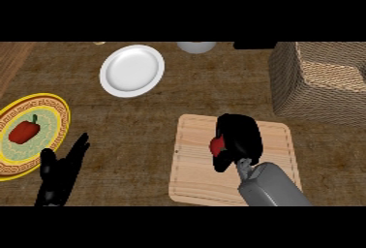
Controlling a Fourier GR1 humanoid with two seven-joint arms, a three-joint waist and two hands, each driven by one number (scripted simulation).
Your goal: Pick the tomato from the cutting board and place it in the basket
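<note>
My black right hand (pixel 239 138) curls round the red round tomato (pixel 216 146) | over the pale wooden cutting board (pixel 196 179) | woven wicker basket (pixel 322 82) far right | my left hand (pixel 61 172) open, resting.

A: What's on the desk (pixel 178 97)?
B: Two plates: one white plate (pixel 131 70) at eleven o'clock, one yellow-rimmed plate (pixel 50 109) at nine.
A: More?
B: One cutting board (pixel 196 164), one basket (pixel 322 82), one tomato (pixel 217 146), one red pepper (pixel 24 131).

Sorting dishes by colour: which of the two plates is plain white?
The smaller plate near the counter's far edge is plain white; the yellow-rimmed patterned plate at the left holds a red pepper.
</note>
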